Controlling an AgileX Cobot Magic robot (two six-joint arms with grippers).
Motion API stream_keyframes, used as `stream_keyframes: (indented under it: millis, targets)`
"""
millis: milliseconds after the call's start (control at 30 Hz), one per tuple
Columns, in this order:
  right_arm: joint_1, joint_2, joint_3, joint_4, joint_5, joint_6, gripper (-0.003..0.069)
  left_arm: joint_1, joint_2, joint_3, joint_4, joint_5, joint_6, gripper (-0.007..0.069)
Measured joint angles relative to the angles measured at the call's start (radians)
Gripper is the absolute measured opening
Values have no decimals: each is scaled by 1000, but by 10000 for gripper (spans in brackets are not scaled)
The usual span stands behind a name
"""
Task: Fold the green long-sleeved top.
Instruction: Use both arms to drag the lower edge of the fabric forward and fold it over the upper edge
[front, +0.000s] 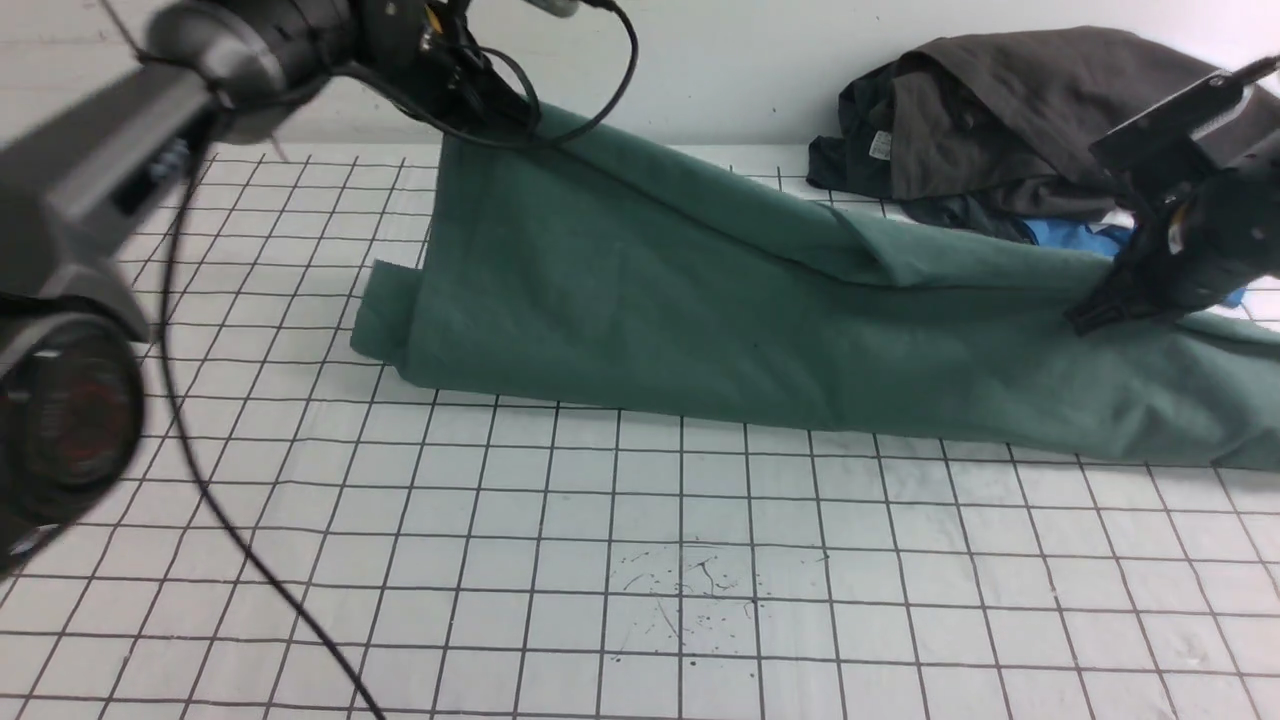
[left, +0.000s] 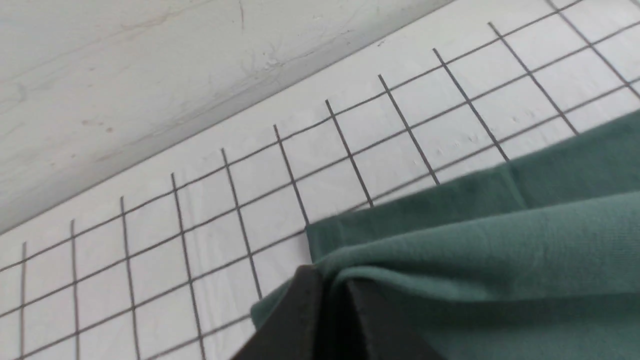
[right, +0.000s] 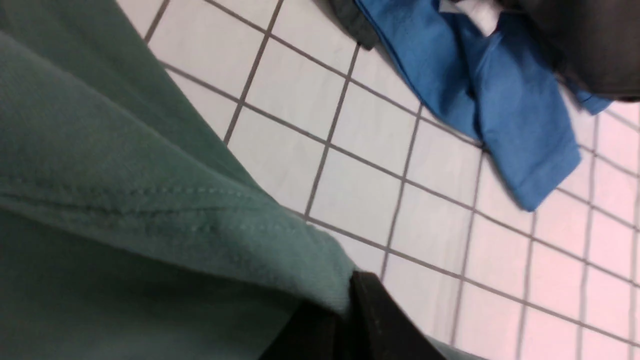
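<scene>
The green long-sleeved top (front: 640, 290) stretches across the gridded table from back left to right. Its far left corner is lifted off the table by my left gripper (front: 500, 115), which is starting to open to release a fold of the fabric (left: 425, 255); the dark fingers (left: 300, 310) still have the cloth between them. On the right, my right gripper (front: 1100, 310) is shut on the top's stitched edge (right: 200, 220), one dark finger (right: 380, 315) showing beside the cloth. A short folded flap (front: 385, 310) lies at the top's left end.
A heap of dark grey and black clothes (front: 1000, 120) lies at the back right by the wall, with a bright blue garment (front: 1075, 238) (right: 490, 95) under it, just behind my right gripper. A black cable (front: 230, 520) from the left arm trails over the table's left side.
</scene>
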Motion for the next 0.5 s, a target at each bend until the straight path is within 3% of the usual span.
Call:
stream_keyframes:
  millis: [67,100,133,200,267,367,433,500]
  targets:
    - [-1,88,-97,55,41,39,90,10,192,-286,0,105,-64,183]
    - [-1,94,-105,60,41,42,97,11,205,-303,0,105,-64,194]
    - [-1,134,-169,108,83,74,182,23,293,-435,-6,178,-149,293]
    - [-1,148,-200,134,107,87,230,31,318,-476,-7,210,-189,346]
    - [-1,160,-282,199,186,91,342,46,323,-517,-9,274,-230,446]
    - [3,151,-356,278,264,39,405,51,287,-532,-35,353,-186,459]
    - [12,142,-380,347,284,-54,402,51,265,-537,-70,419,-137,433]
    - [31,138,-386,474,301,-238,354,50,244,-540,-126,507,-61,376]
